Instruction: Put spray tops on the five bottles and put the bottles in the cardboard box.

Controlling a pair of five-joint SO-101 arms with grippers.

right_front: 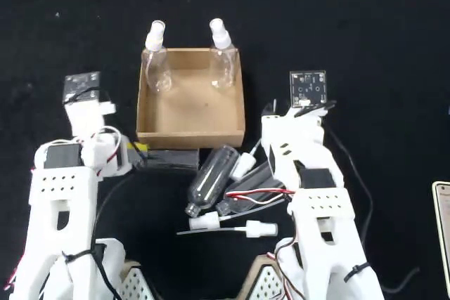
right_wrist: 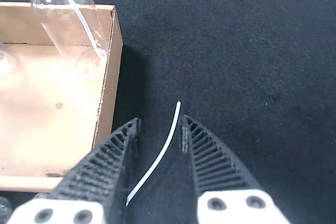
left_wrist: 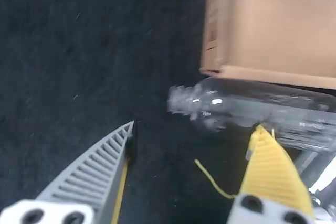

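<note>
Status: box sits at 12 o'clock from my arms on the black tabletop.

In the box, both against the far wall:
- first bottle stands upright at the 11 o'clock corner, spray top on.
- second bottle stands upright at the 1 o'clock corner, spray top on.

Outside the box, lying flat:
- third bottle is uncapped, just beside the box's 6 o'clock wall, neck toward 9 o'clock.
- fourth bottle is uncapped, at 5 o'clock of the box, neck toward 7 o'clock.
- fifth bottle lies right beside the fourth at its 3 o'clock. It is partly under my right arm, and I can't make out the neck.

Spray tops on the tabletop:
- first loose spray top and second loose spray top lie at 6 o'clock of those two bottles.
- third loose spray top lies near the box's 5 o'clock corner.

My left jaws are wide open and grip nothing. The yellow tip overlaps the third bottle's body; I can't tell if it touches.

My right jaws are narrowly open. A thin white tube runs through the gap, unclamped.
</note>
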